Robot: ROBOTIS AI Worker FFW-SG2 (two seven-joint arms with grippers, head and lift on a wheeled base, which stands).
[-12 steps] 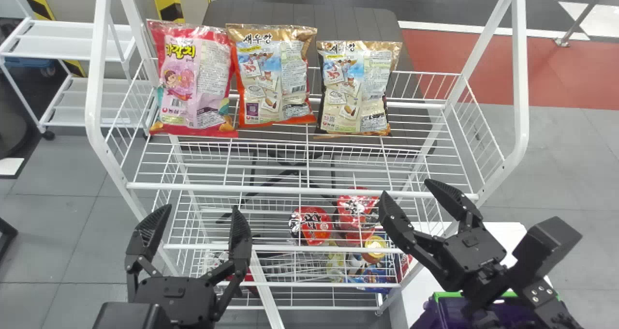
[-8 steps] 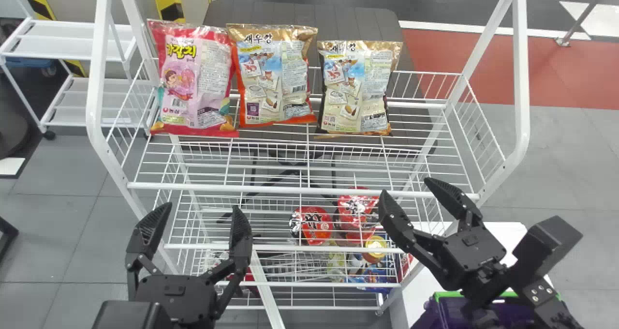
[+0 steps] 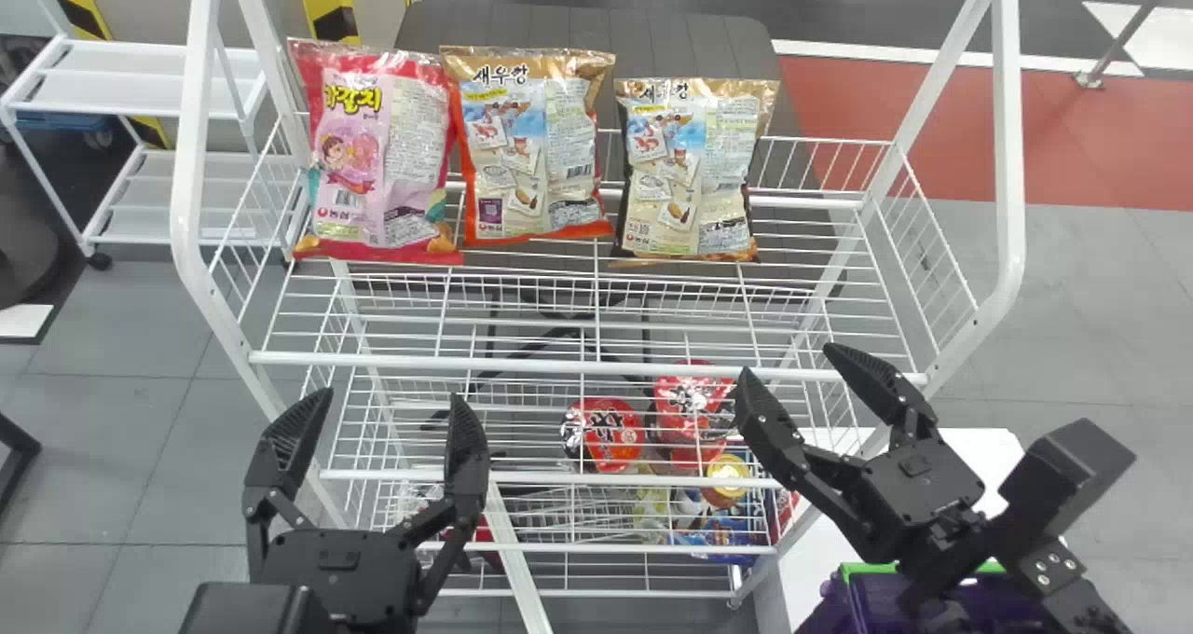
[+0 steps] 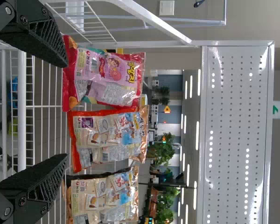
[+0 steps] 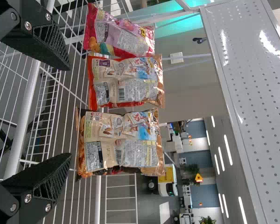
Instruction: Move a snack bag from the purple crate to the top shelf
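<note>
Zero change: keeps black left gripper [image 3: 391, 395] and right gripper [image 3: 788, 359] empty, fingers spread, near white wire top shelf [image 3: 522, 365]. Still has three foil snack bags [image 3: 527, 158] on it; seems finished, or due another from purple plastic crate [image 3: 862, 606] low by its right end.

Bright indoor light, glowing ceiling strips [image 4: 197, 135], glints on snack bags [image 3: 687, 168]
</note>
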